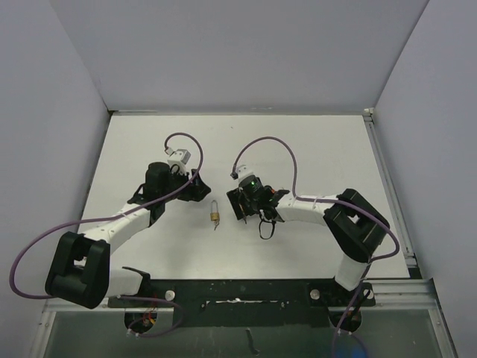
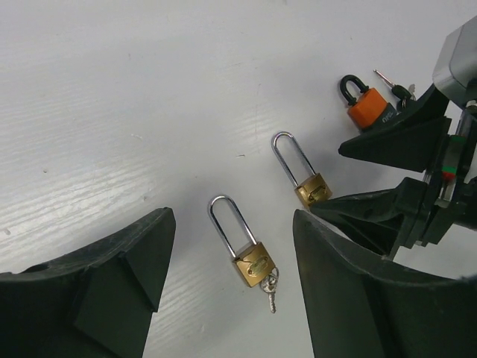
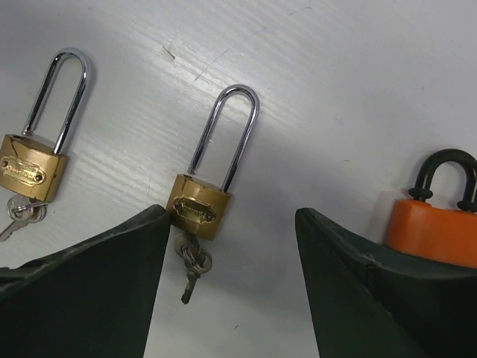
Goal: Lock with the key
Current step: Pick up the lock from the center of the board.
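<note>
Two brass padlocks with long steel shackles lie flat on the white table. One (image 2: 253, 261) lies between my left gripper's open fingers, with a key bunch (image 2: 270, 283) in its keyhole; it also shows in the top view (image 1: 215, 217) and at the left of the right wrist view (image 3: 30, 168). The other (image 3: 200, 205) lies by my right gripper's left finger with a key (image 3: 192, 268) hanging from it. My left gripper (image 2: 232, 224) and right gripper (image 3: 229, 216) are both open and empty, the right one low over the table. In the top view the left gripper (image 1: 197, 186) and right gripper (image 1: 240, 203) face each other.
An orange padlock with a black shackle (image 2: 367, 104) lies beside the right gripper, partly behind its right finger (image 3: 436, 231). A black-headed key (image 2: 395, 88) lies next to it. White walls enclose the table (image 1: 298, 149) on three sides.
</note>
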You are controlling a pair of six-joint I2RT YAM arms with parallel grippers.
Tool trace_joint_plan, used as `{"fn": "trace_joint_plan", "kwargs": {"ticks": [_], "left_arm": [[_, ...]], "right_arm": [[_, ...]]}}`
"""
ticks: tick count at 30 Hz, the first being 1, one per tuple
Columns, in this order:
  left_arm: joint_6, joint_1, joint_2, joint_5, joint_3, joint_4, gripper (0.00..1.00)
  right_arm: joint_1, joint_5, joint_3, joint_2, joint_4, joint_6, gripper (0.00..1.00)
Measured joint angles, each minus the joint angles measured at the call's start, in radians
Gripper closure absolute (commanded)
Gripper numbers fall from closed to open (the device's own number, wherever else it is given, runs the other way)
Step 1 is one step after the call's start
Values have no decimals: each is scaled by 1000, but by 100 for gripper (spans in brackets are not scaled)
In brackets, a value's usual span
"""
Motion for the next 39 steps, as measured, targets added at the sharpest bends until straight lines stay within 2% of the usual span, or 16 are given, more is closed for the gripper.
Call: {"fn": "trace_joint_plan", "kwargs": {"ticks": [12, 23, 31, 39], "left_arm": [[-4, 6, 1, 14, 0, 16, 37], [-6, 13, 6, 18, -6, 26, 37], [-8, 19, 6, 19, -23, 37, 37], [-11, 19, 6, 25, -23, 44, 37]], "right_arm": [[6, -10, 27, 48, 9, 15, 35], [69, 51, 84, 103, -6, 24, 36], [70, 69, 88, 106, -12, 49, 37], [66, 86, 61, 89, -5, 69, 45]]}}
